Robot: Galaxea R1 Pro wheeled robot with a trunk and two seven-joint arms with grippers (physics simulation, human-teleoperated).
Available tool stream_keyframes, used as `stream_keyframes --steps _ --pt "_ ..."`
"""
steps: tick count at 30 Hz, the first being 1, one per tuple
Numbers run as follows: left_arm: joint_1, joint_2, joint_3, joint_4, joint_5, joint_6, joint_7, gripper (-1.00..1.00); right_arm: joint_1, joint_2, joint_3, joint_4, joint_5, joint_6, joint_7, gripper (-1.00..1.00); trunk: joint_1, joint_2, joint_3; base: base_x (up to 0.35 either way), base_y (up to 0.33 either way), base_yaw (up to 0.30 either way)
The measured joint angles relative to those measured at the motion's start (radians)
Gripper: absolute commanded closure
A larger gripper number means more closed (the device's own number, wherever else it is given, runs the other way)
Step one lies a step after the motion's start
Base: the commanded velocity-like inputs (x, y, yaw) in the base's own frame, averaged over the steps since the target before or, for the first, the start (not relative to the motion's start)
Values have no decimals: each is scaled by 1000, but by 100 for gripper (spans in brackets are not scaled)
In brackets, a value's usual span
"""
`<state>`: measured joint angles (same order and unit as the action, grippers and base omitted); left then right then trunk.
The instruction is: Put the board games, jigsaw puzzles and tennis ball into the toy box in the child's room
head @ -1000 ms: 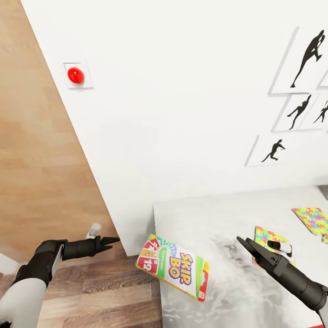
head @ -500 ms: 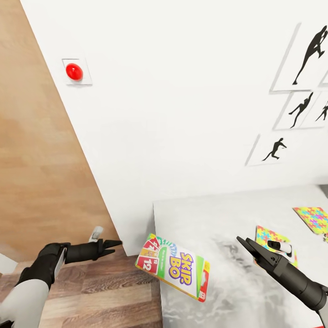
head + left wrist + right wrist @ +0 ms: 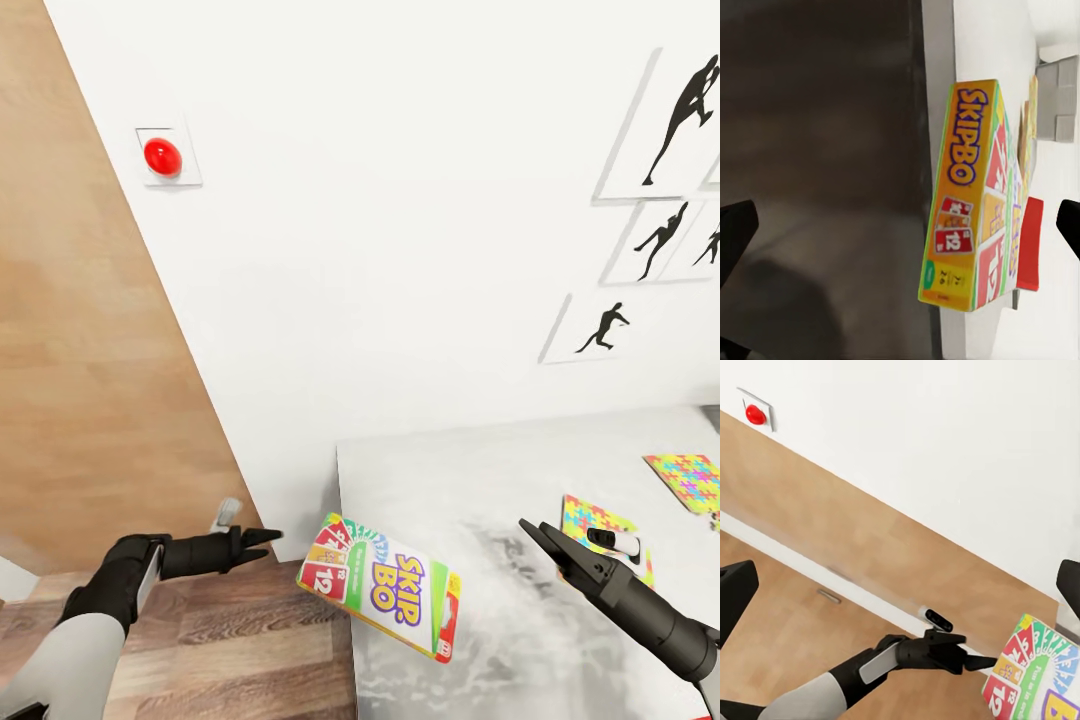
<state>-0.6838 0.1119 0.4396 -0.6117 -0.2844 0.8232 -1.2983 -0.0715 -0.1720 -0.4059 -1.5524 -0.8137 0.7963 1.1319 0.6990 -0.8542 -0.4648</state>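
Skip-Bo box [image 3: 381, 585] overhangs table [image 3: 520, 470] edge at 6 o'clock | left gripper [image 3: 268, 538] at 9 of box, fingers spread, empty | right gripper [image 3: 530, 530] at 3, spread, empty | puzzle [image 3: 688, 478] at 3 o'clock

The Skip-Bo box [image 3: 382, 585] lies on the table [image 3: 500, 470], overhanging its left corner above the floor [image 3: 230, 640]. The left gripper [image 3: 268, 541] points at it from just beside, to its left (not touching). Two jigsaw puzzles [image 3: 600, 530] lie farther right, the right gripper [image 3: 535, 537] before them.
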Motion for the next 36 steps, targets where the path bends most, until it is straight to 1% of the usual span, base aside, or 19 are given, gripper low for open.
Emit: stream_keyframes --steps 6,12,17,29,36 --pt "0 -9 0 0 -2 0 0 -100 0 0 0 0 0 0 0 -100 0 0 0 0 -50 0" --pt "1 -12 0 0 -3 0 0 -100 0 0 0 0 0 0 1 -100 0 0 0 0 -180 0" --pt "2 -14 0 0 -3 0 0 -100 0 0 0 0 0 0 1 -100 0 0 0 0 -79 0" --pt "3 -14 0 0 -3 0 0 -100 0 -1 0 0 -1 0 3 -100 0 0 0 -2 -17 0" --pt "3 -14 0 0 -3 0 0 -100 0 -1 0 0 -1 0 3 -100 0 0 0 -86 -2 0"
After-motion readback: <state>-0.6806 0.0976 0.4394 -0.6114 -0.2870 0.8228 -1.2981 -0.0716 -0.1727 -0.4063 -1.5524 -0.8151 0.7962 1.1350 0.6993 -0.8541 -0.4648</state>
